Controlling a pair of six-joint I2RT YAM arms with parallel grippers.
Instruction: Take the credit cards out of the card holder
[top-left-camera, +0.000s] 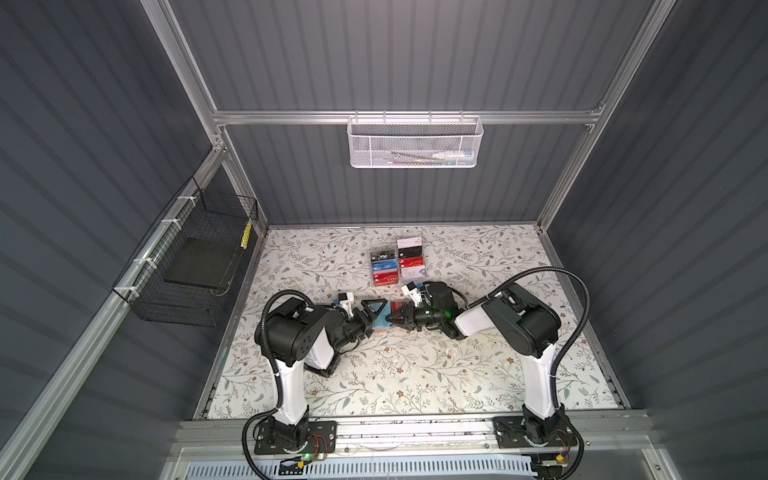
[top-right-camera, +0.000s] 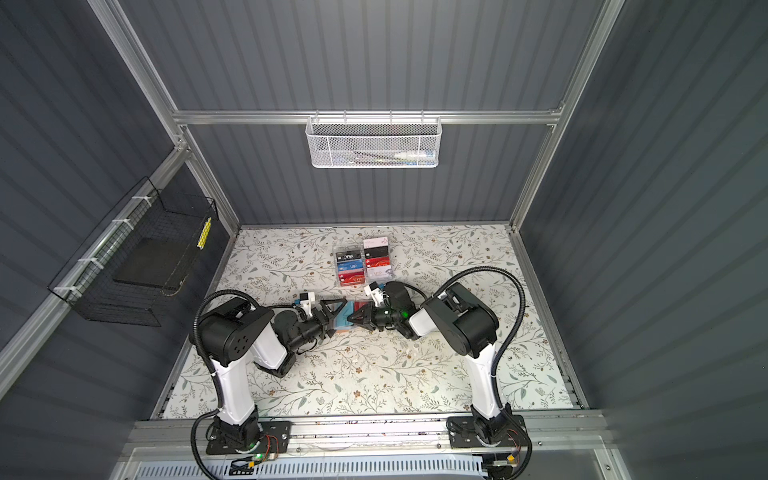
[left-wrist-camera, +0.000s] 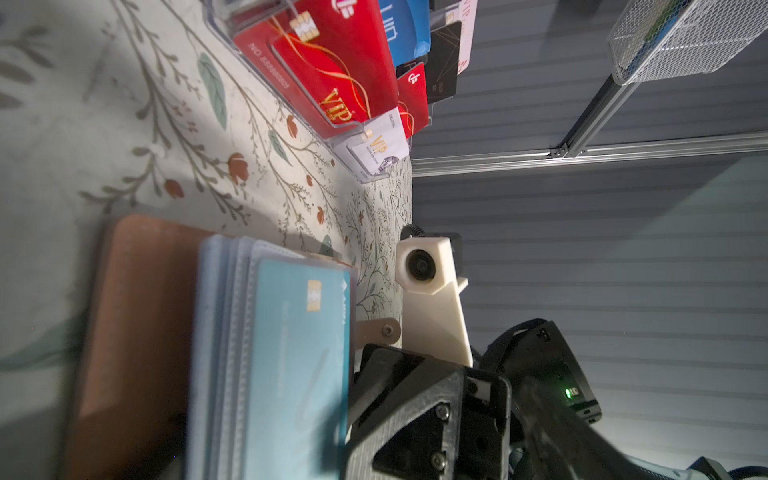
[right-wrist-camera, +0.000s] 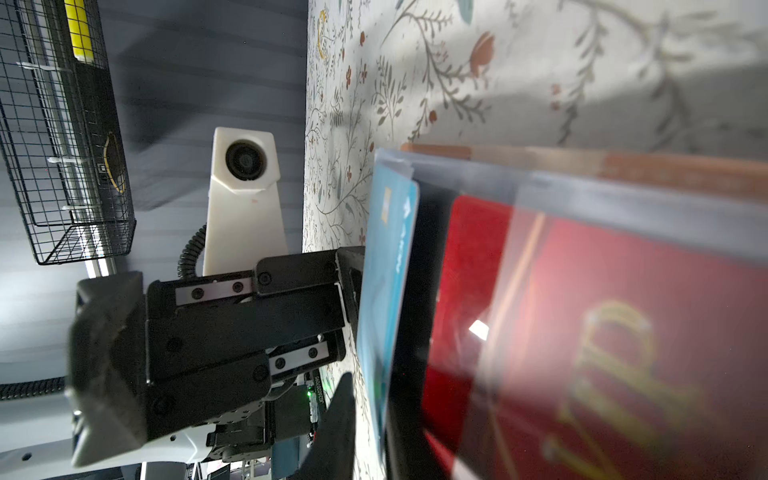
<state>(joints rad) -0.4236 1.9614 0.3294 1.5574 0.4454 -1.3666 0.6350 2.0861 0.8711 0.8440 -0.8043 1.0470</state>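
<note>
The peach card holder (left-wrist-camera: 137, 311) lies open on the floral table between my two grippers. A teal credit card (left-wrist-camera: 291, 353) sits in the top clear sleeve, and a red credit card (right-wrist-camera: 582, 332) shows in a sleeve on the right page. In both top views my left gripper (top-left-camera: 374, 318) stands wide open over the holder's left side. My right gripper (top-left-camera: 390, 318) faces it. Its jaws are drawn narrow around the teal card's (right-wrist-camera: 386, 291) edge. A sliver of table still shows between one finger (right-wrist-camera: 340, 415) and the card. Black cards are clearly visible in the rack behind my grippers.
A clear acrylic rack (top-left-camera: 397, 264) filled with several VIP cards stands just behind the grippers. A white mesh basket (top-left-camera: 413, 141) hangs on the back rail and a black wire basket (top-left-camera: 187, 257) on the left wall. The two grippers nearly touch.
</note>
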